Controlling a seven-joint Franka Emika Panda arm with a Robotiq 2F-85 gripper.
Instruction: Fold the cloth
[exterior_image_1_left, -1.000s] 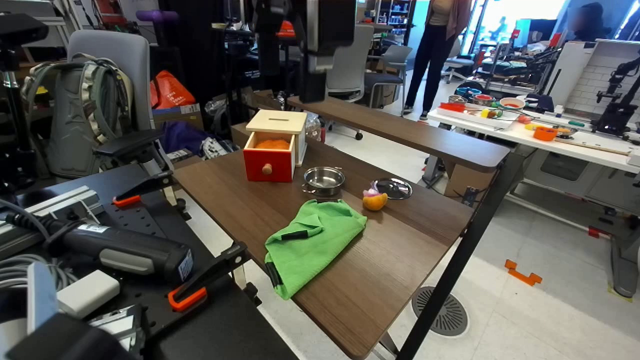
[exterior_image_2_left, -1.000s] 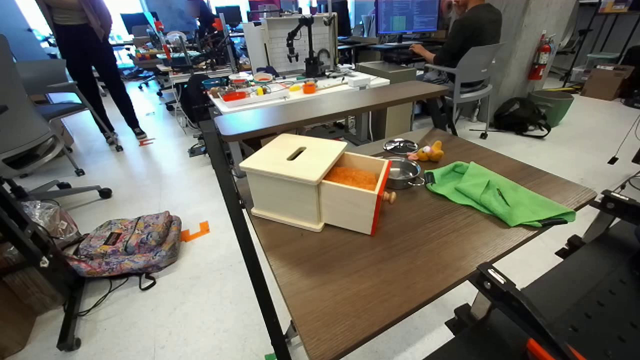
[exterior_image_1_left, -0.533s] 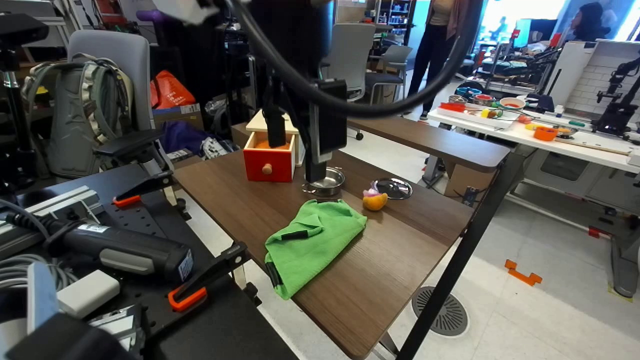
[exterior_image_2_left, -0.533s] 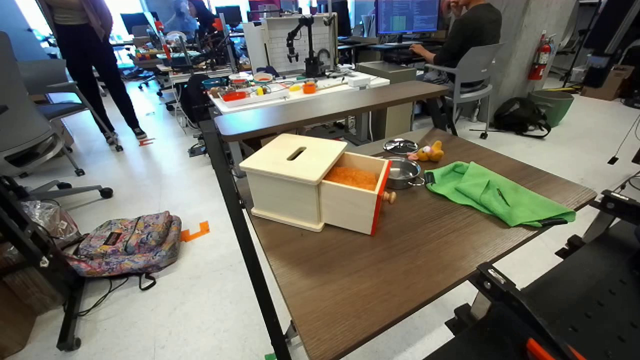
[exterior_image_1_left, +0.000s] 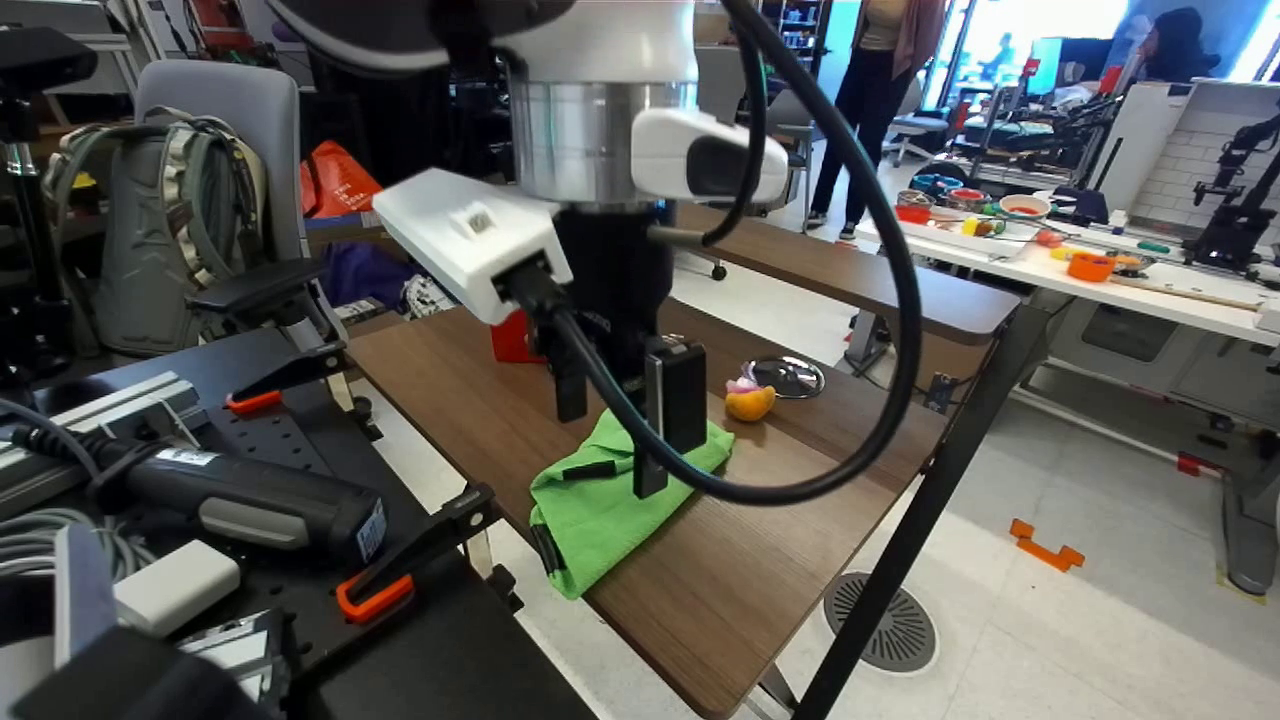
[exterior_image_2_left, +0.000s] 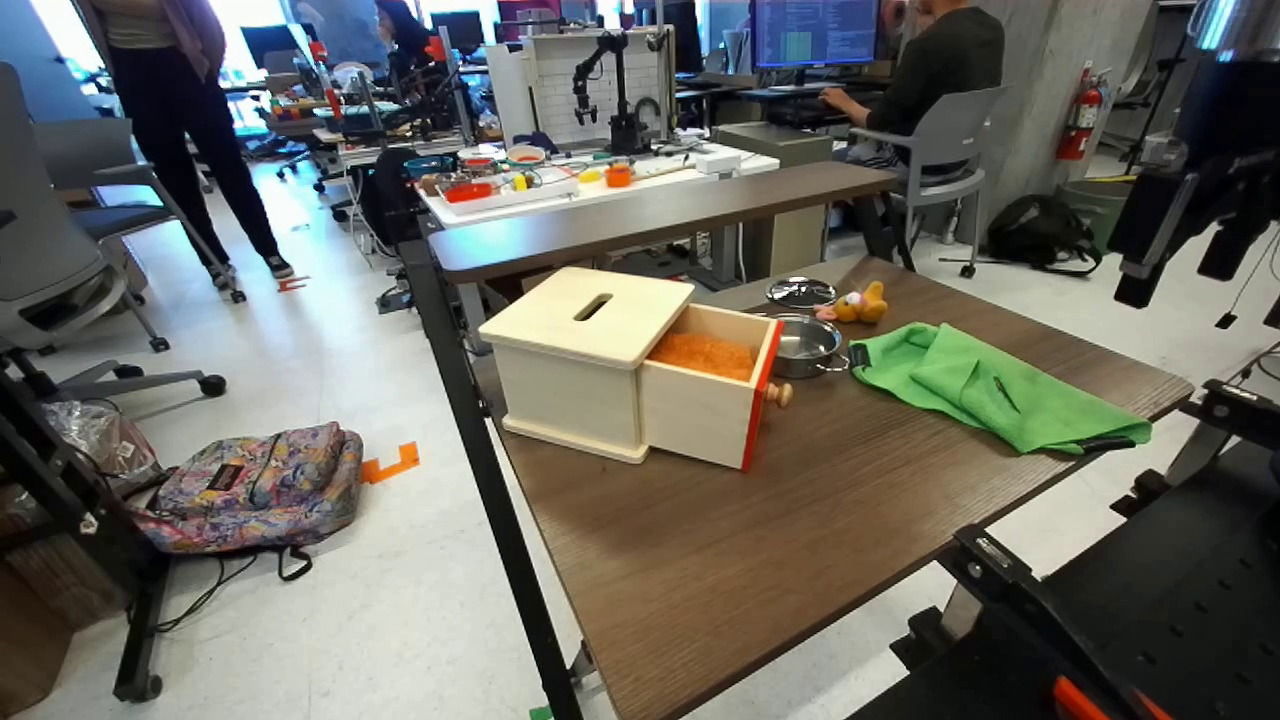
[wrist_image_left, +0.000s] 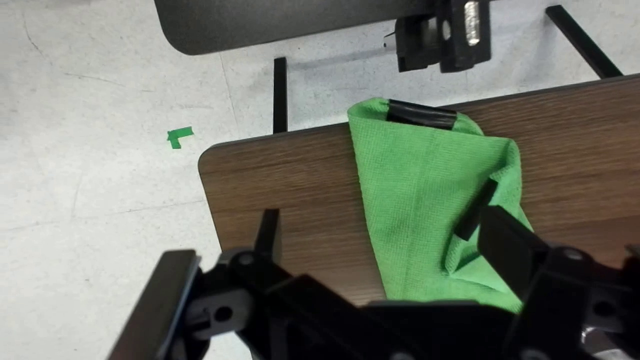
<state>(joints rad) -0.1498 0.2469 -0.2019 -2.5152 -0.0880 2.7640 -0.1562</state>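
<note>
The bright green cloth (exterior_image_1_left: 590, 530) lies wrinkled on the brown table, with black strips on it. It also shows in an exterior view (exterior_image_2_left: 1000, 395) and in the wrist view (wrist_image_left: 405, 185). One corner is turned over onto its top, and one end reaches slightly past the table edge. My gripper (exterior_image_1_left: 611, 442) is open and empty, pointing down above the cloth. In an exterior view the gripper (exterior_image_2_left: 1174, 278) is clearly higher than the table. In the wrist view the gripper (wrist_image_left: 381, 215) has one finger over bare wood and the other over the cloth's turned corner.
A wooden box (exterior_image_2_left: 570, 390) with an open red-fronted drawer (exterior_image_2_left: 705, 410) holding orange material stands on the table (exterior_image_2_left: 800, 540). Near the cloth are a metal pot (exterior_image_2_left: 808, 345), a lid (exterior_image_1_left: 790, 377) and an orange toy (exterior_image_1_left: 750, 402). A black clamp (exterior_image_1_left: 430, 540) is at the table's edge.
The arm has come almost straight down over the cloth. The gripper has entered an exterior view from the top right. The cloth has not moved.
</note>
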